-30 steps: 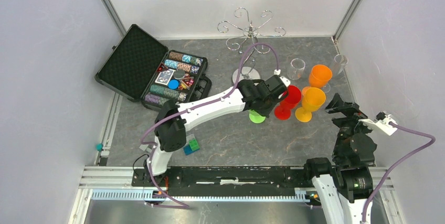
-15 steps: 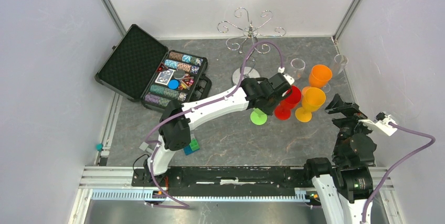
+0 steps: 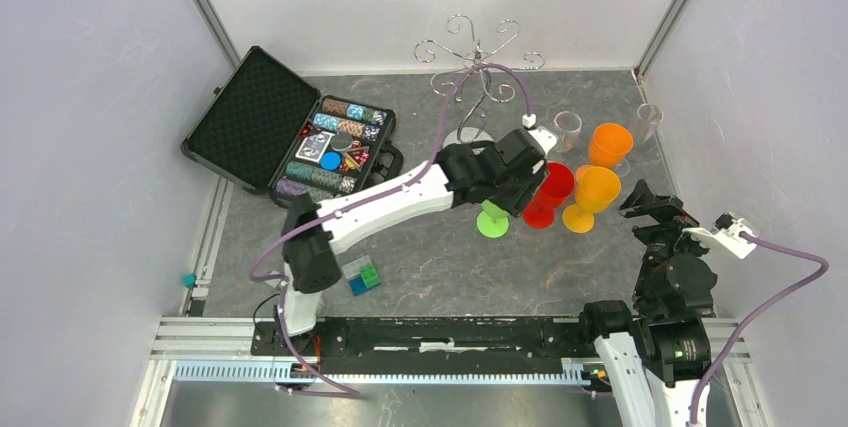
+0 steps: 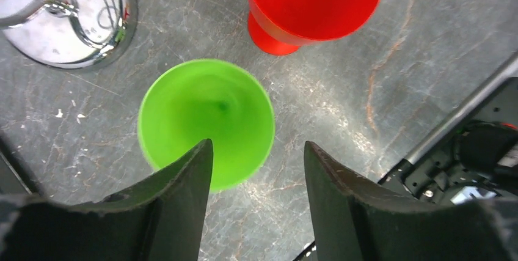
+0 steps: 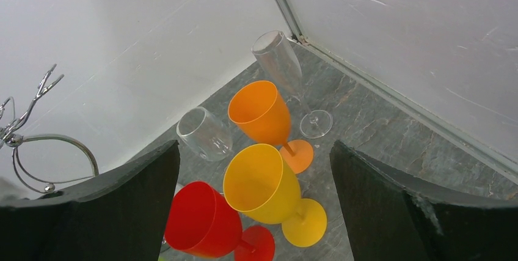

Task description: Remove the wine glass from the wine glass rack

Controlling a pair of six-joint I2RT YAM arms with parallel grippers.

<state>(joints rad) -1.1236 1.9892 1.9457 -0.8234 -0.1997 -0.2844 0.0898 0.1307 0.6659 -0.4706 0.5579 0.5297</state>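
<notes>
The wine glass rack (image 3: 478, 57) stands at the back, a silver wire stand whose curled arms carry nothing. Its mirrored base (image 4: 67, 22) shows in the left wrist view. A green wine glass (image 4: 204, 114) stands upright on the table in front of it; from above only its foot (image 3: 492, 220) shows. My left gripper (image 4: 256, 145) hovers over the glass, open, with nothing between its fingers. My right gripper (image 5: 255, 143) is open at the right, apart from every glass.
Red (image 3: 550, 192), yellow (image 3: 592, 195) and orange (image 3: 610, 144) glasses stand right of the green one, with two clear glasses (image 3: 567, 130) behind. An open poker chip case (image 3: 300, 137) lies at the left. A small coloured cube (image 3: 362, 275) sits near the left arm's base.
My left gripper has opened, let go of the green glass and risen slightly. The glass stays standing. The right arm has not moved.
</notes>
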